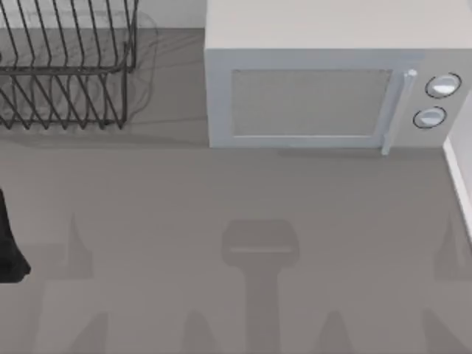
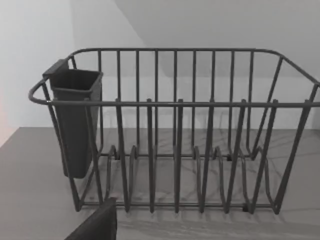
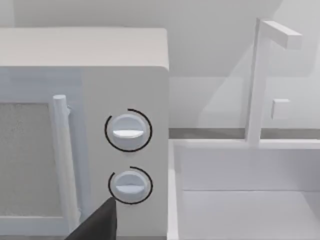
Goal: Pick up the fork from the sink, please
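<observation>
Close to my right wrist camera stands the microwave [image 3: 85, 125], with the white sink [image 3: 240, 200] and its faucet [image 3: 257, 80] just beside it; no fork is visible in the basin's visible part. Whether either gripper is open, I cannot tell. Nothing is grasped yet, so the whole pickup remains, I judge, while my left arm faces the dish rack [image 2: 175, 150].

Left arm [image 1: 9, 247] (dark) at table's left edge

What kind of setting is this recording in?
Most likely a kitchen counter, in simulation. A white microwave with two dials stands at the back, a wire dish rack with a dark cutlery cup sits at the back left, and a white sink with a faucet lies right of the microwave.
</observation>
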